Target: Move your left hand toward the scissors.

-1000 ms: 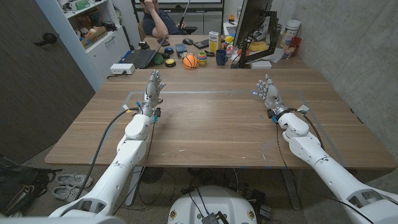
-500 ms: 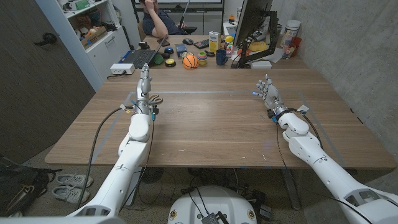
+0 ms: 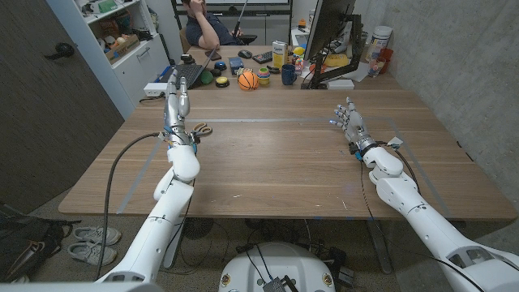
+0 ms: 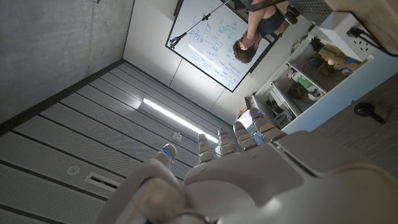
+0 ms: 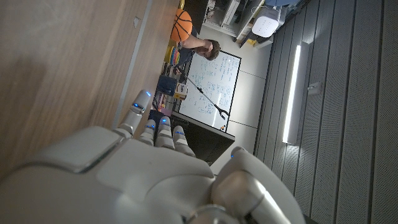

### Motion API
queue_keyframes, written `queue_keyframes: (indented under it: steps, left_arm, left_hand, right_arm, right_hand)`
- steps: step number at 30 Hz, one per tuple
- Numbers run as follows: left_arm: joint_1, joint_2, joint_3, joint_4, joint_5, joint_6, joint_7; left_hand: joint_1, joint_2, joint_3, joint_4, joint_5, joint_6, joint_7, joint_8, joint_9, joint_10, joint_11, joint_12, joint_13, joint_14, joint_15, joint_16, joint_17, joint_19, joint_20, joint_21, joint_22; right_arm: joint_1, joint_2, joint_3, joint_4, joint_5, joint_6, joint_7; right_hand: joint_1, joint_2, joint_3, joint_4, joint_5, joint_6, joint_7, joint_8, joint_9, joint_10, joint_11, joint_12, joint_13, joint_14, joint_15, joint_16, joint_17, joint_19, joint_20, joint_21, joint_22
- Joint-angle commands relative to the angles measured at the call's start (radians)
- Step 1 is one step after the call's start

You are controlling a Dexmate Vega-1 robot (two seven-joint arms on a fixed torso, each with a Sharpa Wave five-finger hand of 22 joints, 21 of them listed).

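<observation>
Left hand (image 3: 177,99) is raised above the bench (image 3: 276,162), fingers pointing up and apart, holding nothing. Scissors (image 3: 200,129) lie on the bench just beside the left wrist, toward the middle of the bench, near the far left part. Hand is close to them but lifted and not touching; judged: hand is rising, not finishing an approach to the scissors. In the left wrist view the hand (image 4: 249,180) points at ceiling and whiteboard, so it is tilted well up.

Right hand (image 3: 350,122) sits at the right side, fingers loosely spread, nothing held, well apart from the scissors.

Surface: wooden bench, faint tape lines. Far edge has clutter: basketball (image 3: 248,79), laptop (image 3: 185,75), mug (image 3: 289,75), monitor (image 3: 328,32). Person (image 3: 204,24) seated behind. Shelving at left, grey wall at right.
</observation>
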Motion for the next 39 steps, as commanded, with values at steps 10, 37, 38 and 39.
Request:
queue_keyframes:
  steps: [10, 37, 38, 39]
  left_arm:
    - [-0.053, 0.155, 0.088, -0.063, 0.358, 0.363, 0.053]
    - [-0.147, 0.302, 0.179, -0.061, 0.384, 0.571, -0.317]
    - [-0.15, 0.306, 0.182, -0.064, 0.38, 0.576, -0.34]
    - [-0.154, 0.311, 0.186, -0.066, 0.379, 0.584, -0.366]
  left_hand:
    - [0.044, 0.089, 0.08, 0.001, -0.004, -0.008, 0.098, -0.025, 0.003, -0.008, -0.02, -0.018, 0.002, -0.004, -0.05, -0.039, 0.002, -0.033, -0.138, -0.046, 0.002]
    - [0.006, 0.001, 0.06, -0.009, -0.047, -0.204, -0.011, -0.048, 0.003, -0.219, -0.091, -0.036, 0.003, -0.164, -0.05, -0.085, 0.012, -0.06, 0.029, -0.123, 0.003]
    - [-0.002, 0.004, 0.054, -0.007, -0.053, -0.245, -0.011, -0.052, 0.0, -0.278, -0.105, -0.039, 0.001, -0.2, -0.051, -0.085, 0.015, -0.083, 0.029, -0.142, 0.003]
    - [-0.004, 0.0, 0.049, -0.009, -0.056, -0.268, -0.011, -0.053, -0.001, -0.304, -0.106, -0.038, 0.0, -0.221, -0.051, -0.085, 0.016, -0.096, 0.029, -0.152, 0.003]
  right_arm:
    - [0.004, 0.015, 0.018, 0.014, -0.019, 0.009, 0.014]
    - [-0.011, 0.018, 0.031, -0.007, -0.032, 0.01, 0.001]
    - [-0.012, 0.018, 0.032, -0.009, -0.031, 0.009, -0.001]
    - [-0.014, 0.018, 0.033, -0.012, -0.03, 0.006, -0.003]
  right_hand:
    - [-0.006, 0.042, -0.006, 0.001, 0.006, -0.005, 0.052, 0.004, 0.004, 0.001, 0.011, 0.0, 0.002, -0.005, -0.008, -0.005, 0.005, -0.162, -0.001, -0.004, 0.002]
    - [-0.009, 0.037, -0.014, 0.001, 0.006, -0.008, 0.05, 0.003, 0.004, 0.0, 0.01, -0.001, 0.002, -0.003, -0.007, -0.009, 0.005, -0.162, -0.001, -0.009, 0.001]
    - [-0.01, 0.036, -0.014, 0.002, 0.006, -0.008, 0.05, 0.003, 0.004, 0.0, 0.01, -0.001, 0.002, -0.003, -0.006, -0.009, 0.005, -0.161, -0.003, -0.009, 0.001]
    - [-0.01, 0.036, -0.015, 0.002, 0.006, -0.007, 0.05, 0.003, 0.004, 0.001, 0.01, -0.001, 0.002, -0.002, -0.007, -0.009, 0.005, -0.16, -0.004, -0.009, 0.001]
